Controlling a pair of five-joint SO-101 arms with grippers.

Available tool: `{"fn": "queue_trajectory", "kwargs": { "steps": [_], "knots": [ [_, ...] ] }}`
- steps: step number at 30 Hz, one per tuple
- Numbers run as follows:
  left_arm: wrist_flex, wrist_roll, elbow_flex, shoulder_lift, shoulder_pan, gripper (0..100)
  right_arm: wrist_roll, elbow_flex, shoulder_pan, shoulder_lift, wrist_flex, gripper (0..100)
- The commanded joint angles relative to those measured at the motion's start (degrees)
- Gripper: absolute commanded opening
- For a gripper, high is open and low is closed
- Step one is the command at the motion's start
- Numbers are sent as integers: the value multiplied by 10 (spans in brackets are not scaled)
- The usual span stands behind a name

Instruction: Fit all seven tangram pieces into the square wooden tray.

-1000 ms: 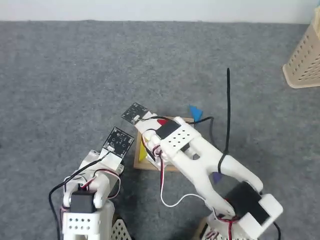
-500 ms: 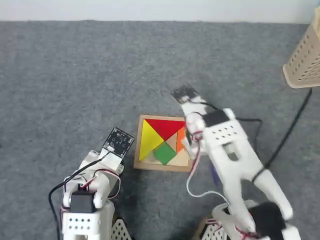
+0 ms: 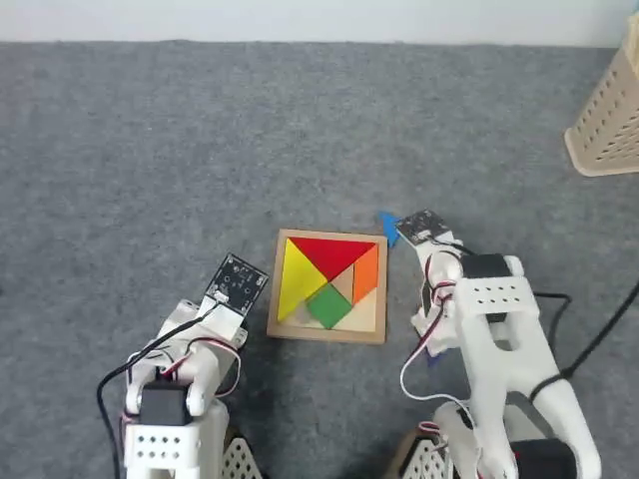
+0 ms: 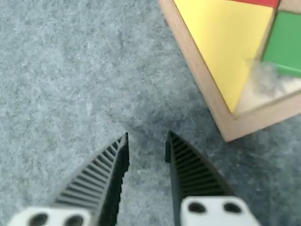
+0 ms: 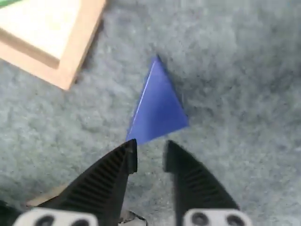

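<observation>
A blue triangle (image 5: 157, 106) lies flat on the desk beside the tray (image 5: 84, 42). The right hand (image 5: 149, 146) is by its edge, slightly parted and empty. The left hand (image 4: 146, 141) is also slightly parted and empty.

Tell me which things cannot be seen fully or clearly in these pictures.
- High view: the blue triangle beside the wooden tray is partly covered by the camera board on the right arm.
- High view: a purple bit lies under the right arm; its shape cannot be told.
- Left wrist view: the tray, with its yellow piece and green piece, is cut off by the picture's edge.
</observation>
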Motion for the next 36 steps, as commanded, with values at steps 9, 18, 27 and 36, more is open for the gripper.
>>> {"fn": "queue_trajectory", "kwargs": {
  "steps": [9, 18, 27, 36],
  "knots": [
    [-1, 6, -7, -12, -3, 119, 15, 17, 8, 29, -42, 194],
    [-1, 6, -7, -12, -3, 119, -70, 14, 7, 138, -153, 191],
    [-1, 6, -7, -12, -3, 119, -156, -50, -17, 168, -124, 191],
    [-1, 6, -7, -12, -3, 119, -196, -89, -42, 169, -139, 195]
  ]
}}
